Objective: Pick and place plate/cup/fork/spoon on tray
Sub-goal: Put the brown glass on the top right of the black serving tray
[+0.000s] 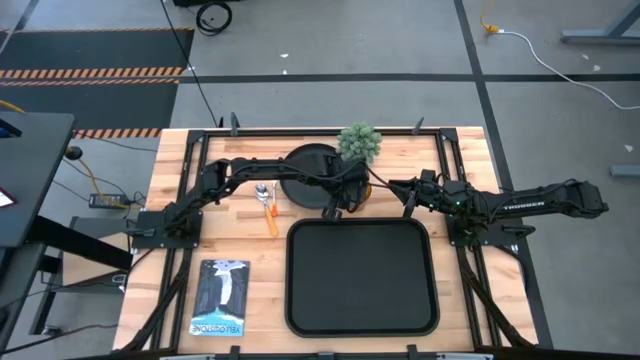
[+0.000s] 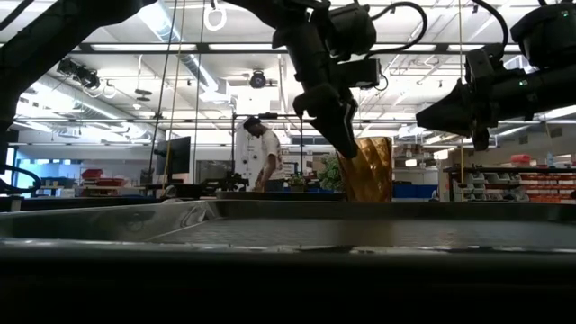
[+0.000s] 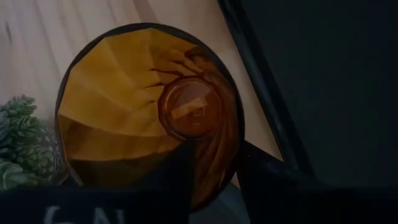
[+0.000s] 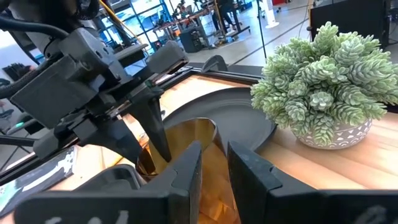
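The amber cup [image 3: 137, 106] is between the round black plate [image 1: 303, 172] and the black tray [image 1: 360, 318]; it also shows in the low view [image 2: 369, 171]. My left gripper [image 1: 335, 207] is part open around its rim. My right gripper [image 1: 405, 197] hovers just right of the cup with its fingers nearly together, and touches nothing. The spoon [image 1: 262, 192] and the fork [image 1: 271, 220] lie side by side on the wood, left of the plate. My left gripper straddles the cup's wall at the rim [image 3: 214, 177], one finger [image 3: 177, 177] inside the cup and one [image 3: 267, 180] outside. The fingers come from above, slanting down toward the table's right. The tray's rim hides the cup's base in the low view, so I cannot tell whether it is lifted.
A potted green plant [image 1: 360, 143] stands at the far edge, close behind the cup and beside the plate. A book [image 1: 220, 297] lies at the near left. A person [image 2: 265, 153] stands in the room beyond the table.
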Controlling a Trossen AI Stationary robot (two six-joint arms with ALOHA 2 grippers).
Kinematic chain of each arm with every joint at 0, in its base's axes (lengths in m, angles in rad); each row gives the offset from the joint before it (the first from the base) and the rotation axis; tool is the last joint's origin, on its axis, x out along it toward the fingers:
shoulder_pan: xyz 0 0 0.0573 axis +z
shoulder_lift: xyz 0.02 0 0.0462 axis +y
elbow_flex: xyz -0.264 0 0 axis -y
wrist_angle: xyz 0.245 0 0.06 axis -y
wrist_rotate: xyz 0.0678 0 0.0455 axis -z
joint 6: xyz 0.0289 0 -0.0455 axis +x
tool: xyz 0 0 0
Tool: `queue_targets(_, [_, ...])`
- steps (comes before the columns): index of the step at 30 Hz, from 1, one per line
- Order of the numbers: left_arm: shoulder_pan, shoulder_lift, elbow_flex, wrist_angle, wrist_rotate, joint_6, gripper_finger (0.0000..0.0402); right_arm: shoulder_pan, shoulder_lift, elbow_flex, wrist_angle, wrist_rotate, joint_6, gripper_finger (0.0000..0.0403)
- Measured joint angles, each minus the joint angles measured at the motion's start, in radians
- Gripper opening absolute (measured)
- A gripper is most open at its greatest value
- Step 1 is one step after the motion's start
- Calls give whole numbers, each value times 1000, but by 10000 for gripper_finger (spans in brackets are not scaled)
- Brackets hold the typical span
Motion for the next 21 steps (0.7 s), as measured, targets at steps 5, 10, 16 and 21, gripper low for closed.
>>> queue_targets(5, [0, 0, 0, -2, 1, 7, 88, 0, 0, 0, 3, 0, 0, 84])
queue_targets(10, [-1, -6, 0, 4, 4, -11, 52, 0, 0, 0, 6, 0, 0, 84])
queue_targets(16, [-3, -6, 0, 18, 4, -34, 15, 0, 0, 0, 7, 0, -1, 84])
queue_targets(21, [-11, -15, 4, 11, 4, -41, 21, -7, -1, 0, 25, 2, -11, 84])
